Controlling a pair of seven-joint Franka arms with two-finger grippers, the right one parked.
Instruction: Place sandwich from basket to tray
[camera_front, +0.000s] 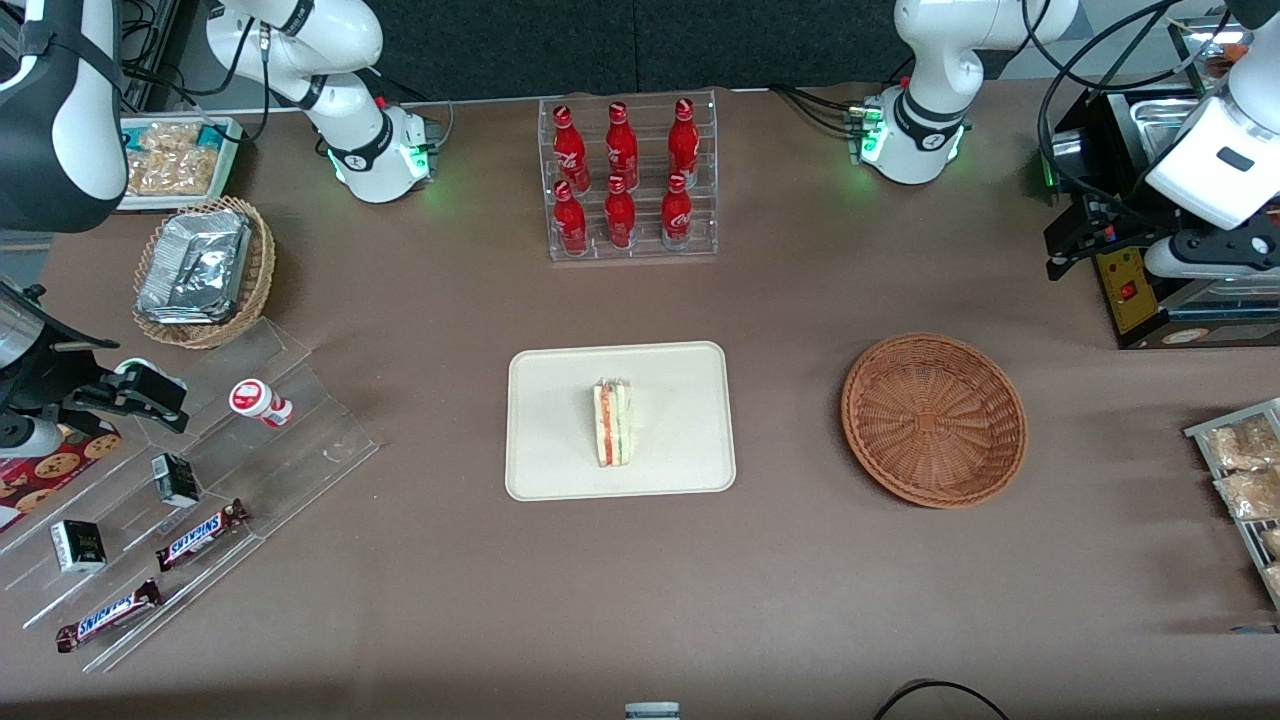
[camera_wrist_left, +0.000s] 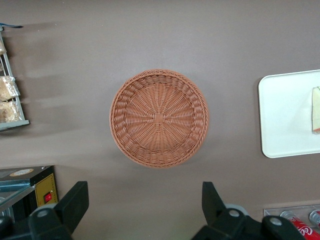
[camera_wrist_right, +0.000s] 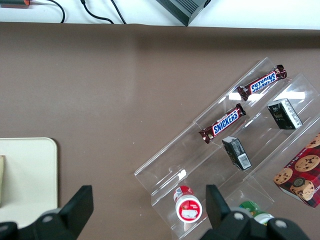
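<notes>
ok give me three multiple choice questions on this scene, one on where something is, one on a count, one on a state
1. Where is the sandwich?
A. in the basket
B. on the tray
C. on the bare table

2. How many red bottles stand in the clear rack?
A. four
B. six
C. eight

3. What is the state of the left arm's hand?
A. open and holding nothing, above the table near the basket
B. shut on the sandwich
C. shut on a bottle

Answers:
1 B: the sandwich lies on the cream tray, and the basket holds nothing.
2 B: two rows of three.
3 A: its fingers stand wide apart.

"SNICKERS" on two candy bars (camera_wrist_right: 229, 123).
</notes>
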